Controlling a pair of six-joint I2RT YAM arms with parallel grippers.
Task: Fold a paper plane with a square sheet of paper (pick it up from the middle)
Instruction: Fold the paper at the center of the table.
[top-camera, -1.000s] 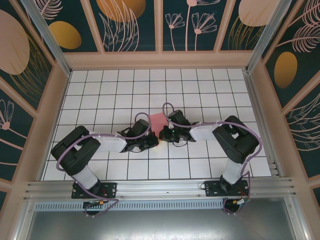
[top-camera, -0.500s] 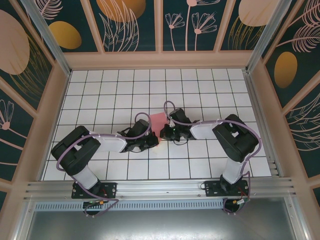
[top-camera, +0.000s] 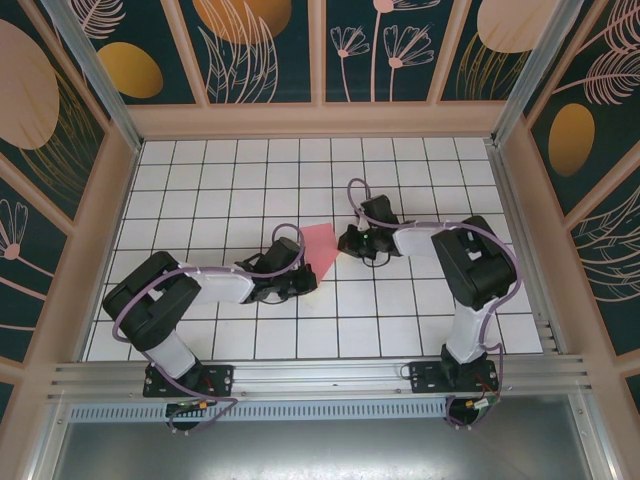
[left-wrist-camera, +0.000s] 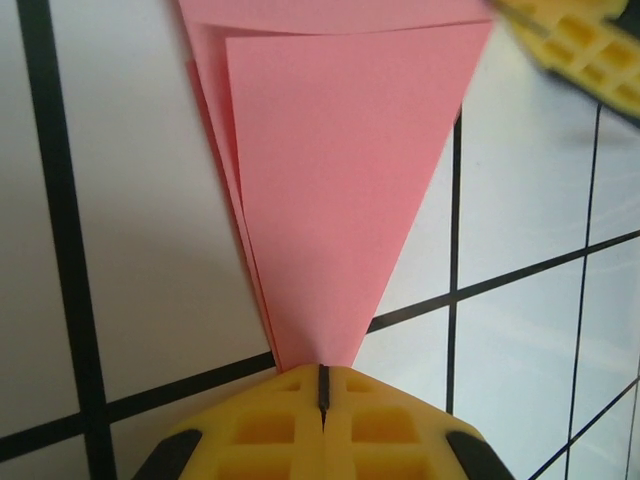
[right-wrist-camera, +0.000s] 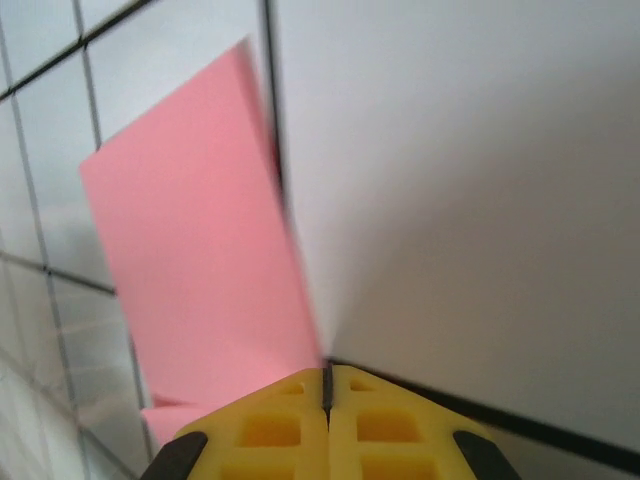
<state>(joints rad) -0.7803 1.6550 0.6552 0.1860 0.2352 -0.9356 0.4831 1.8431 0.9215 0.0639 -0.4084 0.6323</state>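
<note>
The pink-red sheet of paper (top-camera: 322, 244) lies flat on the white grid table, folded into a layered wedge that narrows to a sharp tip, like the nose of a paper plane. In the left wrist view the paper (left-wrist-camera: 330, 180) tapers down to my left gripper (left-wrist-camera: 322, 372), which is shut with its fingertips resting right on the tip. From above, the left gripper (top-camera: 306, 283) sits at the wedge's near point. My right gripper (top-camera: 346, 242) is shut at the wedge's right edge. In the blurred right wrist view the paper (right-wrist-camera: 190, 260) lies left of the right gripper (right-wrist-camera: 327, 372).
The table (top-camera: 230, 190) is walled by wooden edges and patterned panels. The two arms reach in from the near rail (top-camera: 320, 375) and meet near the centre. A yellow finger of the right gripper (left-wrist-camera: 570, 30) shows at the top right of the left wrist view.
The right gripper has slid from over the paper's near half to the far right, off to its right edge, uncovering more of the wedge. The left gripper has stayed put.
</note>
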